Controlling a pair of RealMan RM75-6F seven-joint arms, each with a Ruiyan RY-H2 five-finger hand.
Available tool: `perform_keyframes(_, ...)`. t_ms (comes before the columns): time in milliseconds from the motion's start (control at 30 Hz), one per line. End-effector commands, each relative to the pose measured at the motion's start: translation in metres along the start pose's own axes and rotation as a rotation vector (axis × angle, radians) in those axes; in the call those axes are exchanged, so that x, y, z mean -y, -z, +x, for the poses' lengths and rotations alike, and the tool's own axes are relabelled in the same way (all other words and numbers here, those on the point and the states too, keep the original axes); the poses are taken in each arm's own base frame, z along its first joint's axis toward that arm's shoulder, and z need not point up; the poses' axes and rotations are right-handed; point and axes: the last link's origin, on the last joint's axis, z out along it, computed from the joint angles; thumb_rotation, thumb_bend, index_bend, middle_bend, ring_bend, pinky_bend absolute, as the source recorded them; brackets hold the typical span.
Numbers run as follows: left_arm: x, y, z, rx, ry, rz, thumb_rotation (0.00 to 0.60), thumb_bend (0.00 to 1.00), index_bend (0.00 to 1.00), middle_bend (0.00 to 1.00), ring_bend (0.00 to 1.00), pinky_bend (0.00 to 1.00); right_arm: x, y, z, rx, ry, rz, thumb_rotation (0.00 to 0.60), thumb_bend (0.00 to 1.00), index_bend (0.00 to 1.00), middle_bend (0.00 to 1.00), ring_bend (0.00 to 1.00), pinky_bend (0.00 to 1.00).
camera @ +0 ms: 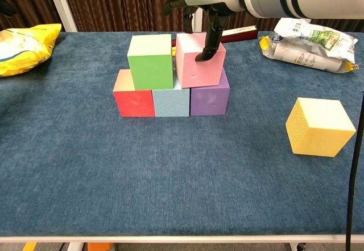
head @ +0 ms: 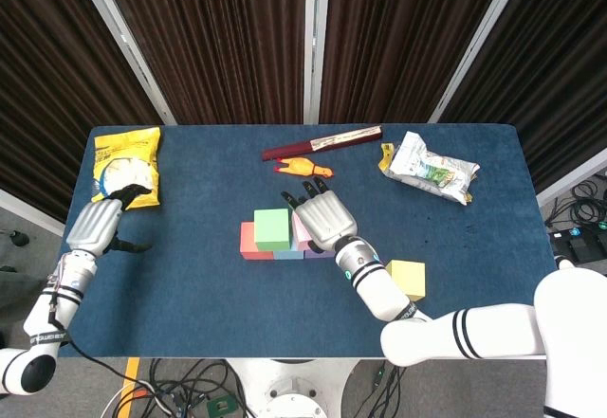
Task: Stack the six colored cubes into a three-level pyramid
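Red (camera: 133,96), light blue (camera: 170,100) and purple (camera: 209,98) cubes form a row mid-table. A green cube (camera: 151,61) sits on the red and blue ones. The pink cube (camera: 198,60) rests beside it on the blue and purple ones, slightly turned. My right hand (head: 322,217) hovers over the pink cube and holds it, one fingertip (camera: 203,54) on its near right top edge and the others reaching behind. A yellow cube (camera: 319,127) lies alone to the right. My left hand (head: 98,224) hovers at the table's left edge, holding nothing.
A yellow chip bag (head: 128,164) lies at the far left corner. A rubber chicken (head: 305,167) and a dark red stick-like object (head: 322,141) lie behind the stack. A white snack bag (head: 432,167) is at the far right.
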Motion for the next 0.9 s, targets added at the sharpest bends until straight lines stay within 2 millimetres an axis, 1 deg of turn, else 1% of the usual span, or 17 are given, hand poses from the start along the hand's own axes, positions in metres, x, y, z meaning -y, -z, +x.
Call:
perform_keyframes(33,0.0008,-0.0001,-0.0005,0.001,0.001,0.001,0.6,0.0,0.21,0.13,0.17,0.34,0.0008,-0.0009,0.0004,-0.003,-0.002,-0.002,0.6,0.16,0.0,0.35,0.03,0.0)
perform_keyframes(200,0.0014,-0.0003,-0.0007,0.0,0.003,0.0,0.6,0.0,0.21,0.12,0.17,0.34,0.0018,-0.0015,0.0002,-0.007,-0.009,-0.005,0.6,0.15,0.0,0.32,0.03,0.0)
perform_keyframes(367,0.0017,-0.0007,-0.0008,0.0,0.005,0.0,0.6,0.0,0.2,0.12,0.17,0.34,0.0031,-0.0023,-0.0016,-0.002,-0.015,-0.005,0.6,0.13,0.0,0.29,0.01,0.0)
perform_keyframes(533,0.0028,-0.0005,-0.0011,0.002,0.006,0.002,0.6,0.0,0.2,0.12,0.17,0.34,0.0047,-0.0036,-0.0017,-0.006,-0.022,-0.004,0.6,0.13,0.0,0.27,0.01,0.0)
perform_keyframes(700,0.0036,-0.0005,-0.0013,0.004,0.008,0.004,0.6,0.0,0.2,0.11,0.17,0.34,0.0054,-0.004,-0.0011,-0.01,-0.027,-0.002,0.6,0.12,0.0,0.23,0.0,0.0)
perform_keyframes(900,0.0043,0.0007,-0.0014,0.001,0.011,0.004,0.6,0.0,0.2,0.11,0.17,0.34,0.0003,0.0048,0.0028,-0.031,-0.063,0.01,0.6,0.11,0.0,0.18,0.0,0.0)
